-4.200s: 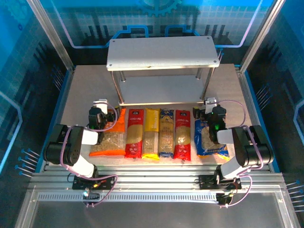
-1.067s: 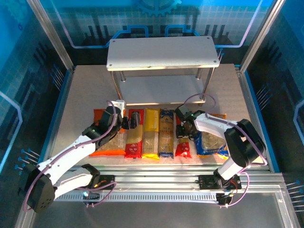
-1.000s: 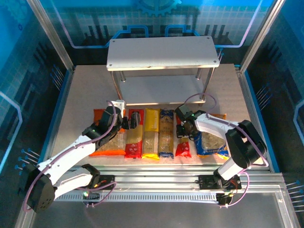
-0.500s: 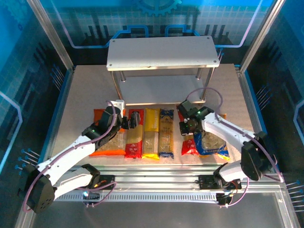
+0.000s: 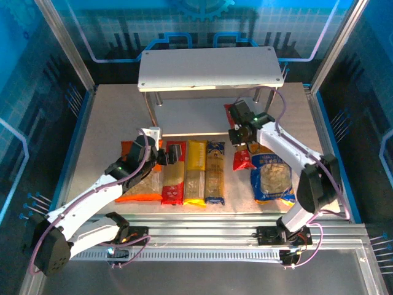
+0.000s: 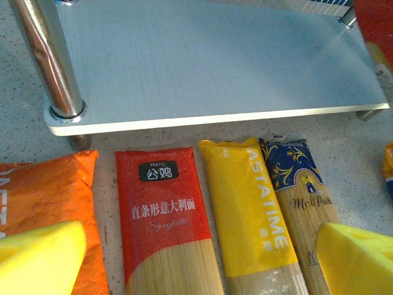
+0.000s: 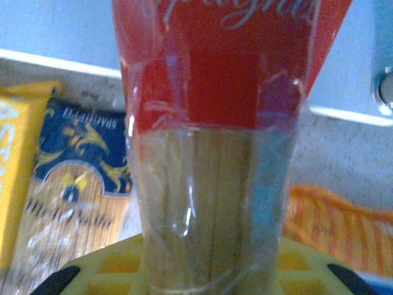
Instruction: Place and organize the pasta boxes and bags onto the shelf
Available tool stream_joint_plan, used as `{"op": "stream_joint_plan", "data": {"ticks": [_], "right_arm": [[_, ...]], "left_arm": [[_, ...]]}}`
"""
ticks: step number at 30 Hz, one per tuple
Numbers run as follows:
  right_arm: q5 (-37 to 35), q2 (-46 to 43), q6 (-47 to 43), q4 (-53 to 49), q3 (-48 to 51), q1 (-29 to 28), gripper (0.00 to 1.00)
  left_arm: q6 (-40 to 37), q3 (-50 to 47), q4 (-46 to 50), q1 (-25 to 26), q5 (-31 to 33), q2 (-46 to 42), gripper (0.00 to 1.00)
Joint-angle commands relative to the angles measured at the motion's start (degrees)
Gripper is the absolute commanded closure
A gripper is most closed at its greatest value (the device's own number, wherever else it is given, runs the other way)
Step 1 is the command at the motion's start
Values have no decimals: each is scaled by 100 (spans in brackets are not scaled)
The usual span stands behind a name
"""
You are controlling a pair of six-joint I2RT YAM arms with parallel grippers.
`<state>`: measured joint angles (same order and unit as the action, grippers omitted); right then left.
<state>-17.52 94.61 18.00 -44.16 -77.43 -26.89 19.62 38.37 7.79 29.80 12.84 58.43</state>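
My right gripper is shut on a red spaghetti pack and holds it off the table. The pack's far end reaches over the right part of the shelf's lower board. In the right wrist view the red pack rises from my yellow pad. My left gripper hangs open over the other red pack, its pads wide apart. The yellow pack and dark blue pack lie beside it. The orange bag lies far left, the blue bag far right.
The shelf's top board stands on thin metal legs, with the lower board just beyond the packs. In the left wrist view the red pack, yellow pack and dark blue pack lie side by side.
Both arms reached out from folded-back poses. The right gripper then lifted the right red pack out of the row and carried it up toward the shelf. The left arm held still lately.
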Motion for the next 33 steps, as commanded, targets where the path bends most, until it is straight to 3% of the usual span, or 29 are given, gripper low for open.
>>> {"op": "stream_joint_plan", "data": {"ticks": [1, 19, 30, 33], "right_arm": [[-269, 226, -302, 907, -460, 73, 75], [-1169, 799, -611, 2573, -501, 71, 74], [-1184, 1304, -612, 2953, -758, 171, 73], [-1204, 1476, -588, 2973, -848, 194, 66]], "left_arm": [[29, 179, 125, 30, 14, -88, 3], [42, 92, 84, 34, 52, -78, 4], [20, 118, 100, 32, 60, -60, 3], [19, 127, 107, 34, 52, -56, 4]]}}
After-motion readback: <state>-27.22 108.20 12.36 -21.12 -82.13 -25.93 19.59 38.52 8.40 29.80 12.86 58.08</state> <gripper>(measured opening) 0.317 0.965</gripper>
